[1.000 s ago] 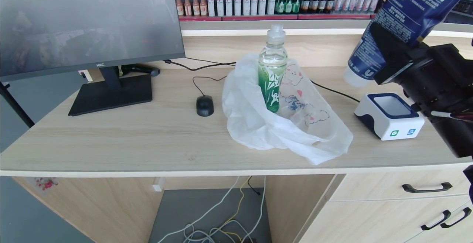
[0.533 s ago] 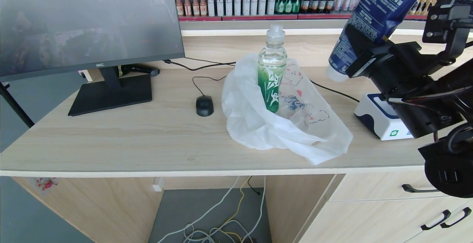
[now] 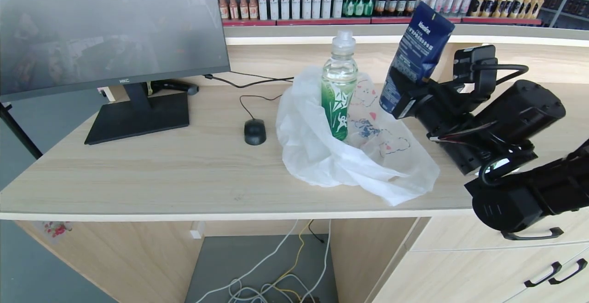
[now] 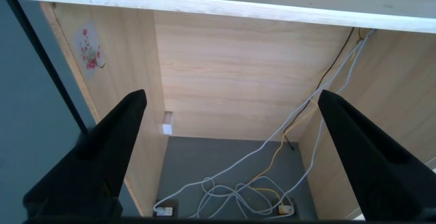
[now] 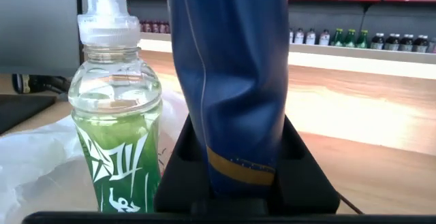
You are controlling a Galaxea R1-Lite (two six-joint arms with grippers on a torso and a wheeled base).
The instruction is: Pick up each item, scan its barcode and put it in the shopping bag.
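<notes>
R gripper (image 3: 405, 102) is clamping a blue tube (image 3: 416, 59) near its lower end, holding it tilted in the air over the right side of the white shopping bag (image 3: 322, 155) on the table (image 3: 161, 169). Green-label bottle (image 3: 339, 86) is standing upright in the bag. L gripper (image 4: 231, 149) is held above table height, spread wide w/ nothing btwn its fingers.

White lettering is printed on the blue tube (image 3: 416, 59) at the upper right of the head view: one larger word near its top edge and fine lines below, too small to be read. A small white logo is seen on the lower bezel of the monitor (image 3: 110, 31), at the left. On the green label of the bottle (image 3: 339, 105) only white figures are made out.
</notes>
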